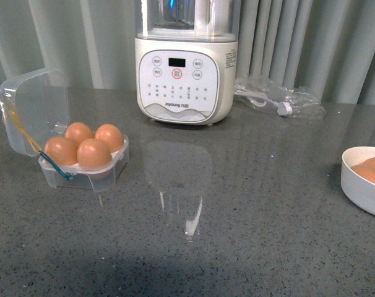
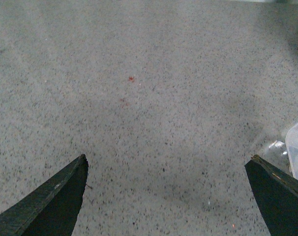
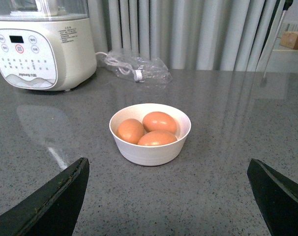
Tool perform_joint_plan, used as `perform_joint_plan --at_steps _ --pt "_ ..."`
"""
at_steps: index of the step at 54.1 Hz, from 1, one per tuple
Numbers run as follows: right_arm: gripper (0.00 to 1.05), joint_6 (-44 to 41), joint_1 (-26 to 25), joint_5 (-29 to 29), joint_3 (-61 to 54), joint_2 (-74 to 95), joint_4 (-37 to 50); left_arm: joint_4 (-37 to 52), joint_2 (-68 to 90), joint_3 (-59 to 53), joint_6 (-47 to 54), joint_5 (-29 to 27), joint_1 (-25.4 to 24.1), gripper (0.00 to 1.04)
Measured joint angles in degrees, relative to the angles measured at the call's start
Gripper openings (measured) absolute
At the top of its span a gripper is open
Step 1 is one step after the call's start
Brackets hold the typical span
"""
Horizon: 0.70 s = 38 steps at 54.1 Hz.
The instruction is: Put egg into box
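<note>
Front view, open box, four eggs inside

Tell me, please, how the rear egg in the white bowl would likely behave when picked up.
The egg looks smooth and rounded, so it may slip under a pinch. Its shell is probably fragile, so a gentle squeeze seems wise. Lying loose in the bowl, it could roll when nudged.

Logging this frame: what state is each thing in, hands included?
box, lid open and leaning back; four eggs fill its four cells
bowl, upright, holding three eggs
blender, upright
plastic bag, lying down, crumpled
left hand, open, empty
right hand, open, empty
</note>
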State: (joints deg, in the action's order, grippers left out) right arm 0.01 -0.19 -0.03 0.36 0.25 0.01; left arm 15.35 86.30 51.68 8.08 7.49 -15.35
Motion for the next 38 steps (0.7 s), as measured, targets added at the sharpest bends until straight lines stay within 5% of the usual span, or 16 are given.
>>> perform_joint_plan --at_steps 38 --pt "0.97 0.0 0.0 0.0 0.0 0.0 0.0 1.1 9.6 7.1 -1.2 -0.7 4.8 0.98"
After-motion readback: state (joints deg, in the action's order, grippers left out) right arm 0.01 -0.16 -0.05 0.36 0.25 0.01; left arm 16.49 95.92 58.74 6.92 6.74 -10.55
